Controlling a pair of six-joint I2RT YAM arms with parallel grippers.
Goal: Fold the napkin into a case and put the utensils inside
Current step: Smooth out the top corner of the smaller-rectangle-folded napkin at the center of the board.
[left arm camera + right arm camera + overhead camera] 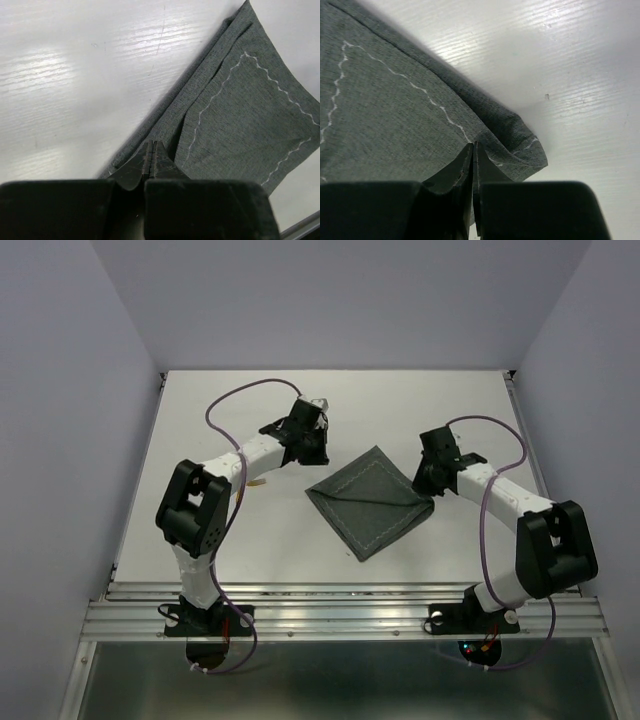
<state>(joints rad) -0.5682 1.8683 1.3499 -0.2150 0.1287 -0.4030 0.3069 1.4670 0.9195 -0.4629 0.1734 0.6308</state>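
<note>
Can see the napkin (372, 502) folded over on itself into a rough diamond near the middle of the white surface (400, 400), with the light stitched line (220, 85) facing up. Can see the left pincer (151, 145) pressed fully together, shut on nothing in the air, clear of the cloth. Can also see the right pincer (473, 146), closed to a hairline on the puckered right corner. Reads as no 2-point hold: only the right pincer is at the cloth, which stays lying on the surface. Judged partway through the task, with the napkin already folded into a pouch-like case. Cannot make out any utensils for certain. Worth watching for the lower layer slipping free of the right pinch.
</note>
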